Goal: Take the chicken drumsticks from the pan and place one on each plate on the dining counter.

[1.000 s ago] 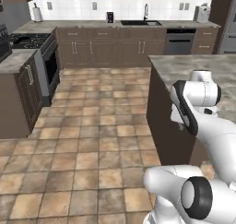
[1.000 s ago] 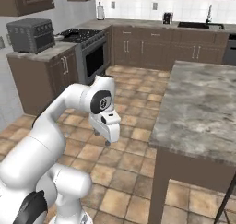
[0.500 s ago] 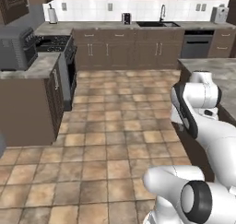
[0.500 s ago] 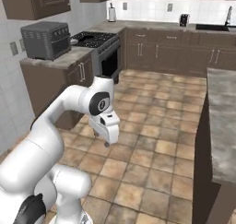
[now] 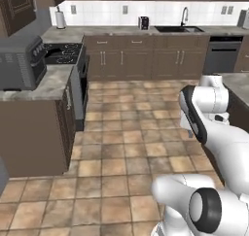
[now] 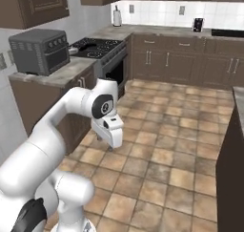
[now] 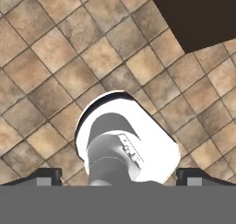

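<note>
Drumsticks are probably lying by the black stovetop (image 6: pixel 93 45), too small to tell. Fetching is only beginning: the white two-finger gripper (image 6: pixel 112 145) is hanging spread and empty over brown floor tiles (image 6: pixel 181 145), needing a closer approach.

Pan (image 6: pixel 72 49) on stove half hidden behind toaster oven (image 6: pixel 40 50), contents indiscernible

My white arm is folded up close over the base, elbow raised and forearm angled downward. The two-finger gripper (image 6: pixel 112 146) hangs off the wrist, pointing straight down toward the floor. In the hand view its small dark fingertips (image 7: pixel 44 176) sit far apart at either side, jaws spread wide, nothing between them.
</note>
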Tool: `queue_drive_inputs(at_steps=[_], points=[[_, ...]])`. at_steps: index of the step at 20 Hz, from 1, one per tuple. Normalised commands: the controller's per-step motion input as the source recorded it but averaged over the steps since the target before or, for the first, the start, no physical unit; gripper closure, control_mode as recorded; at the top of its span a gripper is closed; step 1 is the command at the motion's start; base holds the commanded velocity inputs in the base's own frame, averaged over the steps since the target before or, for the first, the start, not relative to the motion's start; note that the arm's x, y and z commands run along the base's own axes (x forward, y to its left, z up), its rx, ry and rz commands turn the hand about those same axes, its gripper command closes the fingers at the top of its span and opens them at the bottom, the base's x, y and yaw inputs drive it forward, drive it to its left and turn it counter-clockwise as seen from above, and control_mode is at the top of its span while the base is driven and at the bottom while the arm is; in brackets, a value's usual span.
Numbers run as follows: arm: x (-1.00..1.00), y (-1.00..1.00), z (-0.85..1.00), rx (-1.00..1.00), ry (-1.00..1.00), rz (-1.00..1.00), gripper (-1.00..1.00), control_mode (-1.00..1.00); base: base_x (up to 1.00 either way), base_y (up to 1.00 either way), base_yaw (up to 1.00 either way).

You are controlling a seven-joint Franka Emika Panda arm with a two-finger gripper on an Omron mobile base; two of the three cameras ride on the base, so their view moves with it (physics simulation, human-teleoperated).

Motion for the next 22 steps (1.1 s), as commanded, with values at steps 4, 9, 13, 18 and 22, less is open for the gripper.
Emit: queue_drive_inputs(at_steps=[4,9,13,18,22], points=[[0.0,0.0,0.0,0.0,0.0,0.0,-1.0,1.0,1.0,-0.07,0.0],[0.0,0.0,0.0,0.0,0.0,0.0,-1.0,1.0,1.0,-0.14,0.0],[0.0,0.0,0.0,0.0,0.0,0.0,-1.0,1.0,1.0,-0.1,0.0],[0.0,0.0,0.0,0.0,0.0,0.0,-1.0,1.0,1.0,-0.08,0.02],[0.0,0.0,0.0,0.0,0.0,0.0,-1.0,1.0,1.0,-0.07,0.06]])
